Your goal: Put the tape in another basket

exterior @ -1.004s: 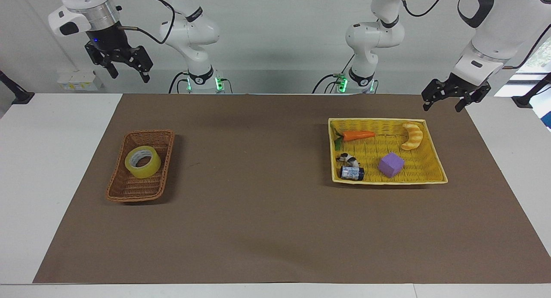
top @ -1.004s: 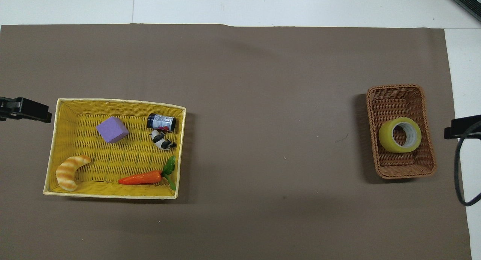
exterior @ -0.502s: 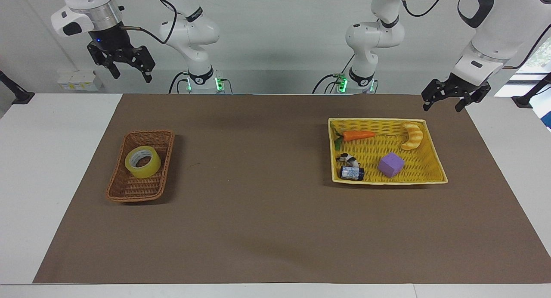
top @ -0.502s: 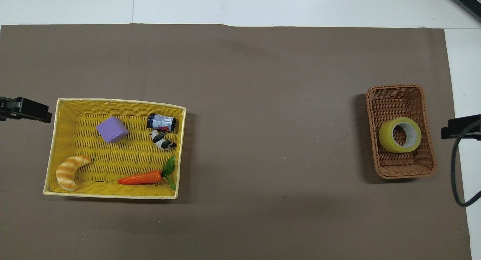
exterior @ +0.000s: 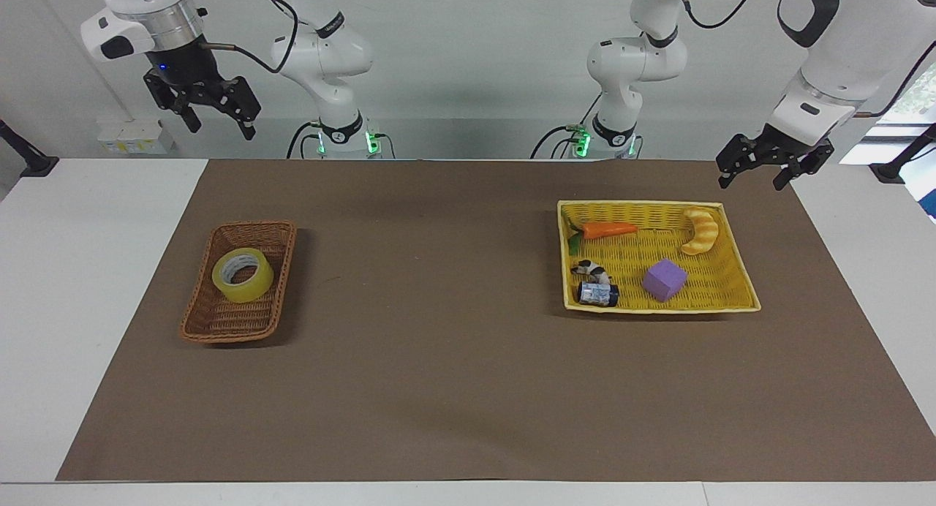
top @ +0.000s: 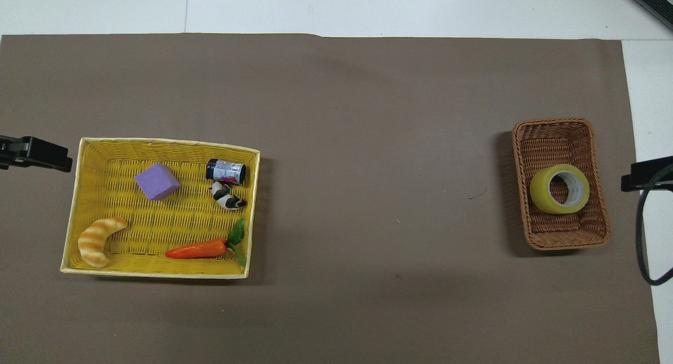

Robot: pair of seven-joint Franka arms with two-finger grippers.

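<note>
The tape [exterior: 243, 274], a yellow roll with a pale core, lies in the narrow brown wicker basket [exterior: 228, 322] at the right arm's end of the table. It also shows in the overhead view [top: 559, 188], inside the brown basket [top: 552, 138]. My right gripper [exterior: 223, 131] is open and empty, raised high over the right arm's end of the table, apart from the basket. My left gripper [exterior: 752, 184] is open and empty, high over the mat's side edge beside the yellow basket [exterior: 658, 310].
The yellow basket [top: 157, 232] at the left arm's end holds a carrot toy [exterior: 608, 229], a croissant toy [exterior: 700, 231], a purple cube [exterior: 665, 280], a small can [exterior: 598, 294] and a black-and-white figure [exterior: 594, 271]. A brown mat [exterior: 439, 308] covers the table.
My right gripper has shifted slightly while staying high above its end of the table. The tape, both baskets and the left arm have not moved.
</note>
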